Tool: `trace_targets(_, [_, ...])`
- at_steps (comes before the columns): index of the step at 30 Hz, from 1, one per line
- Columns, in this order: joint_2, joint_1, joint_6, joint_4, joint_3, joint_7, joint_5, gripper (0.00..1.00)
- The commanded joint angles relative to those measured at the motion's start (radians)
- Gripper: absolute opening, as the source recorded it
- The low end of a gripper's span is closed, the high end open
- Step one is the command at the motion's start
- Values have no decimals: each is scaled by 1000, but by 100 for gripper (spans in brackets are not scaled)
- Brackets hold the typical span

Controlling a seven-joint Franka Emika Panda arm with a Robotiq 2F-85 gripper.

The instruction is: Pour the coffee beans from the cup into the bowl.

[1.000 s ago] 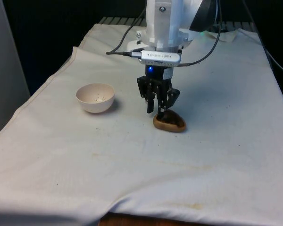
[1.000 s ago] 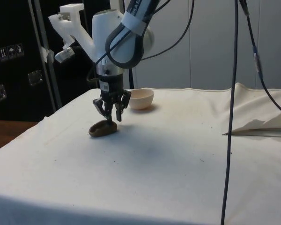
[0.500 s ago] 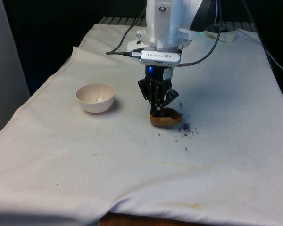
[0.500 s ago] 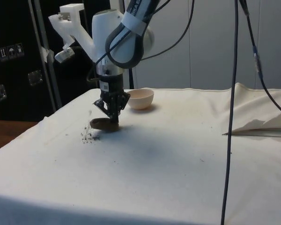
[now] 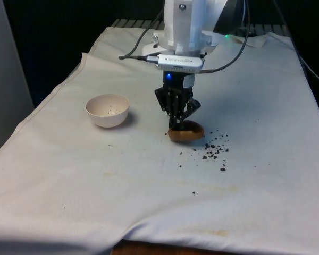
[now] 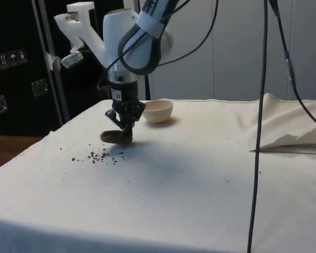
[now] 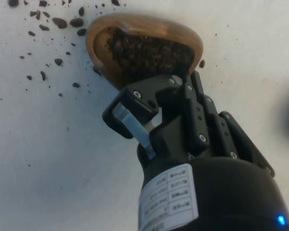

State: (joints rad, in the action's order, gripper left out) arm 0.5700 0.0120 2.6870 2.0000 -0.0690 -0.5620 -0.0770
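Clamped on the rim of the brown wooden cup (image 5: 186, 133), at the front view's back left, the end effector (image 5: 176, 123), fingers drawn narrow around that edge. Cup low at the tabletop (image 5: 149, 202), near its middle; whether resting on the cloth or just lifted, hard to tell. Tilted in the front view, with the side towards the front view's right lower. Inside, seen from the wrist, a heap of dark coffee beans (image 7: 144, 55), partly covered by the black fingers (image 7: 135, 103). Fingertips hidden behind the cup wall in the side view, so the exact grip not readable there.

Scattered on the cloth beside the cup, loose spilled beans (image 5: 213, 151), towards the front view's right and a little nearer the camera; individual pieces too small to count. Same scatter in the side view (image 6: 97, 155), and around the cup's rim in the wrist view.

Well apart, towards the front view's left, a cream bowl (image 5: 107, 110), upright, with a few dark specks inside.

White cloth wrinkled, faintly stained along the near edge, with a sliver of wood below the hem. Black curtains behind; a dark cable (image 6: 260, 132) hanging across the side view, pale panels beyond.
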Motion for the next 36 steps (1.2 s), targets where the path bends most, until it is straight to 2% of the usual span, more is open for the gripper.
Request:
trace_targets(1, [-10, 0, -8, 0, -2, 1, 0, 0])
trace_targets(2, [-32, -3, -29, 5, -6, -1, -4, 0])
trace_targets(8, [-73, -3, -80, 2, -12, 1, -8, 0])
trace_targets(11, [-76, 0, -83, 0, -8, 6, -3, 0])
trace_targets(17, [-118, -3, -137, -2, -21, 3, -17, 0])
trace_targets(19, [-118, 0, -136, -3, -17, 8, -10, 0])
trace_targets(22, [-133, -4, -163, -7, -27, 4, -20, 0])
trace_targets(26, [-153, -2, -195, -14, -33, 7, -21, 0])
trace_targets(27, [-149, 0, -186, -13, -29, 11, -14, 0])
trace_targets(36, [-184, 2, -260, -32, -53, 17, -27, 0])
